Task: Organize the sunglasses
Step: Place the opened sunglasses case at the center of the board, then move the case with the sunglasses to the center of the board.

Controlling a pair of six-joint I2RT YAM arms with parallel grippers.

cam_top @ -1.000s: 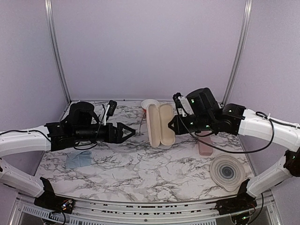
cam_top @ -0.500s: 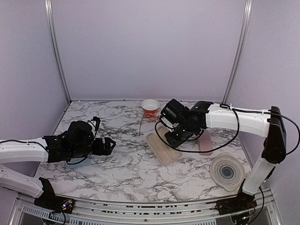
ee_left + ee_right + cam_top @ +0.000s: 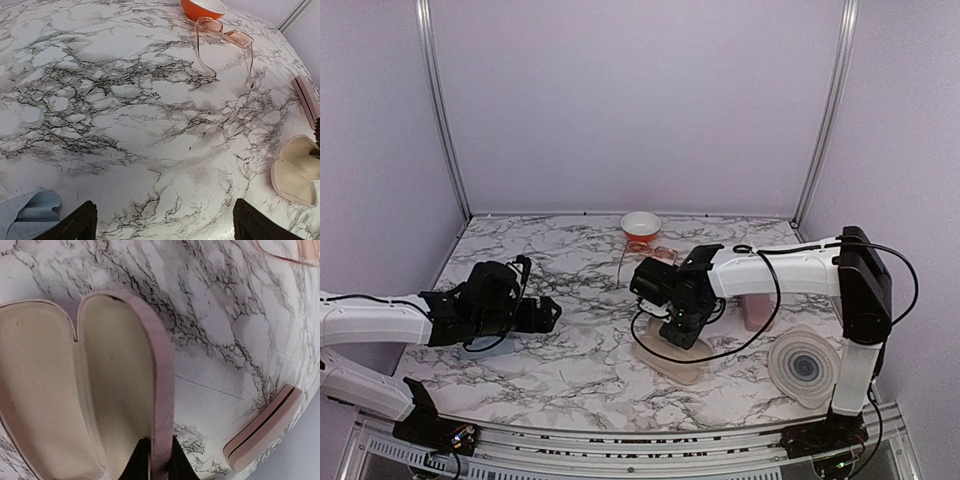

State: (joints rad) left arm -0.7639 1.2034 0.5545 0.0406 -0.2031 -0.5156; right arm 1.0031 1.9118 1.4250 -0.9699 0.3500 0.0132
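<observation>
The sunglasses [image 3: 222,40], a pink-tinted pair with arms unfolded, lie on the counter [image 3: 125,125] just in front of the orange bowl [image 3: 202,7]. Nearer than the bowl and slightly to its right, the right claw [image 3: 156,452] is nipped narrow on the rim of an open pink case [image 3: 100,390], its lining facing up. A closed pink case [image 3: 265,426] lies farther right of the bowl. Well left of the bowl, the left claw [image 3: 165,227] stands wide, holding nothing, beside a blue cloth [image 3: 30,212].

Left arm [image 3: 380,320] stretched low, fingers [image 3: 75,227] spread wide. Right arm [image 3: 790,266] folded inward, fingers [image 3: 138,463] pinching case [image 3: 115,370] rim.
</observation>
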